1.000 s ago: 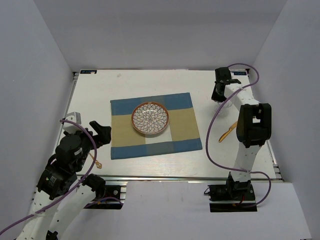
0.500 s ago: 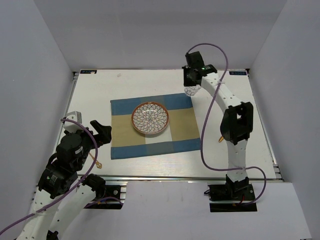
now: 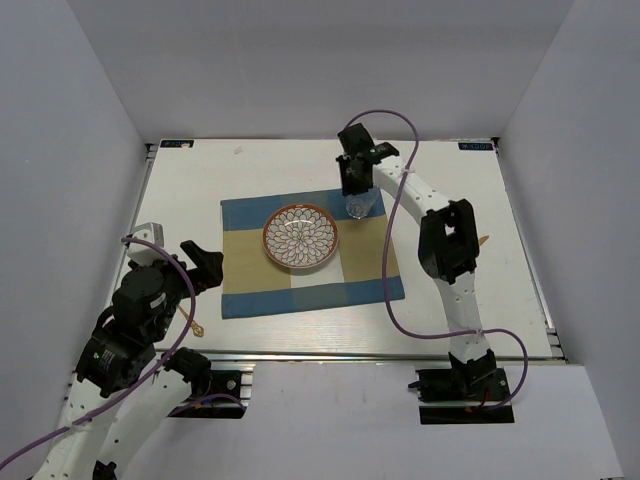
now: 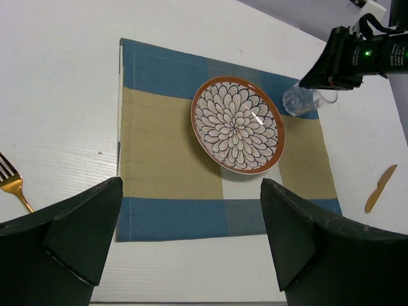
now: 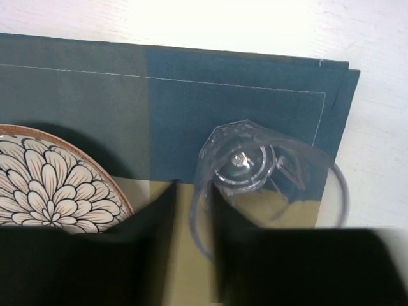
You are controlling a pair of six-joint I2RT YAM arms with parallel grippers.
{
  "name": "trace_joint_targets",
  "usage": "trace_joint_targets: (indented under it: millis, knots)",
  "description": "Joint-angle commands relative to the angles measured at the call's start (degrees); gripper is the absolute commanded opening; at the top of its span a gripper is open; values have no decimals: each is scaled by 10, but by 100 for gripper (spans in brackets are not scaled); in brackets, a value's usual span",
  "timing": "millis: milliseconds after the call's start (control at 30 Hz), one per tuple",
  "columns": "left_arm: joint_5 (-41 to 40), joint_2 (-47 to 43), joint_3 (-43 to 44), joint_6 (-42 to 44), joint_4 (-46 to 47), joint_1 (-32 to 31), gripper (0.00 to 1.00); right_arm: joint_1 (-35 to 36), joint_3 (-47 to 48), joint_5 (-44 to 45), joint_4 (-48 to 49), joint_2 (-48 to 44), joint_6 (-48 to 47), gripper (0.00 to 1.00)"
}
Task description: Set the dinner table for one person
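Note:
The white dinner table carries a blue, tan and white placemat with a flower-patterned plate in its middle. My right gripper is opening on the rim of a clear glass and lets go of it at the placemat's far right corner, right of the plate. In the right wrist view the glass wall sits between my fingers. My left gripper is open and empty at the placemat's left edge, near a gold fork.
A gold knife lies on the table right of the placemat, mostly hidden by the right arm in the top view. The fork lies left of the mat. A metal rail runs along the near edge.
My right arm has swung left from the table's far right corner, carrying the glass to the placemat's far right corner. The left arm has not moved.

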Motion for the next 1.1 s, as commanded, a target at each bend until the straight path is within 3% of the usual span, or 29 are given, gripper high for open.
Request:
trace_joint_targets:
  millis: [0, 33, 67, 100, 233, 300, 467, 500, 567, 767, 900, 1067]
  knots:
    - [-1, 3, 0, 3, 4, -1, 98, 12, 2, -3, 38, -21, 7, 41]
    - [0, 3, 0, 4, 4, -1, 98, 12, 1, 3, 39, -28, 9, 51]
    - [1, 4, 0, 4, 4, -1, 98, 16, 2, 11, 42, -35, 11, 78]
    - [0, 6, 1, 5, 5, -1, 98, 22, 8, 23, 41, -51, 10, 89]
    - [0, 3, 1, 5, 4, -1, 98, 27, 8, 56, 27, -118, 19, 89]
    - [-2, -1, 2, 2, 1, -6, 98, 17, -64, 84, 35, -194, 37, 89]
    - [-19, -22, 1, -8, -4, -6, 98, -26, -346, 218, 93, -430, 106, 89]
    - [-20, -22, 0, -9, -3, -6, 98, -56, -438, 227, 118, -460, 120, 89]
    - [-20, -12, 2, -8, -5, -6, 98, -81, -517, 218, 142, -527, 123, 89]
    - [-8, 20, 5, -1, -5, -6, 98, -223, -688, 158, 147, -575, 162, 89]
    - [1, 20, 5, 4, -1, -6, 98, -257, -714, 123, 173, -559, 176, 89]
    - [10, 20, 3, 8, 4, -6, 98, -272, -712, 101, 174, -475, 243, 87]
